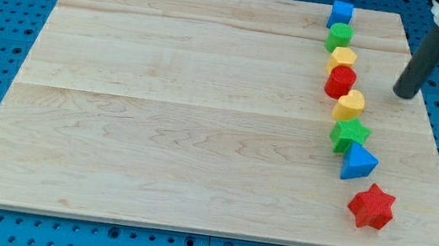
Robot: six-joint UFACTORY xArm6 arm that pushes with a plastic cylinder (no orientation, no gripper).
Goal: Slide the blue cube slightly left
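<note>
**Board inventory: eight blocks in a column, rod standing to the right of it**

- Our tip (pixel 405 95): end of a plain dark rod, resting on the wooden board (pixel 186 119) near its right edge. There are no fingers to open or close; it holds nothing and touches no block.
- Blue cube (pixel 341 13): the task's item, at the view's top, heading the column, close to the board's far edge.
- Green block (pixel 339 37): just below the cube, apparently touching it; a cylinder.
- Yellow block (pixel 342 58), red cylinder (pixel 340 81), second yellow block (pixel 350 104), green star (pixel 350 133), blue triangular block (pixel 358 162): packed downward in turn.
- Red star (pixel 372 206): lowest, set a little apart.

Risks, as we judge them: our tip sits level with the red cylinder, well below the cube. A leftward stroke from here would hit the cylinder or the yellow blocks instead. Even at the cube's right face, a low contact could drag the green block along, an off-centre one could spin the cube, and an overlong push would exceed "slightly."
</note>
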